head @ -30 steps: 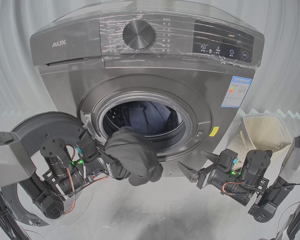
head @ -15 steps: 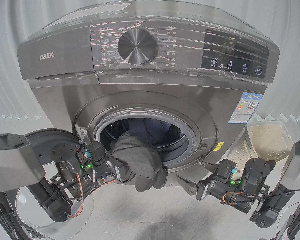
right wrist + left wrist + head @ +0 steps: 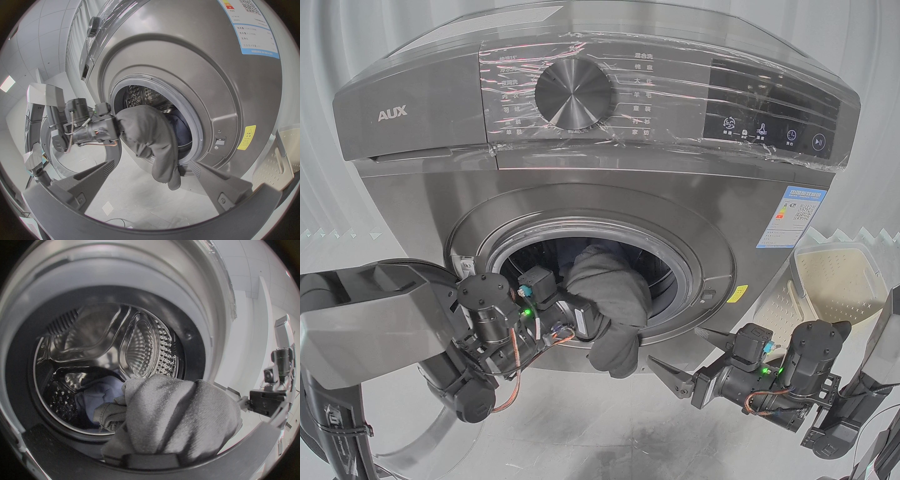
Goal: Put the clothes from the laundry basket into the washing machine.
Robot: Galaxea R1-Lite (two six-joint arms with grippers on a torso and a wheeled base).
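Pale pleated curtain (image 3: pixel 319 156) behind, glossy grey floor (image 3: pixel 600 425) below — white panelled ceiling (image 3: pixel 47 31), one lit panel (image 3: pixel 7 83)

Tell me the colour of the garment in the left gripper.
The garment is dark grey, clearest in the right wrist view.

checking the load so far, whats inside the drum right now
A blue garment lies at the drum's bottom. The grey garment at the opening covers whatever lies behind it.
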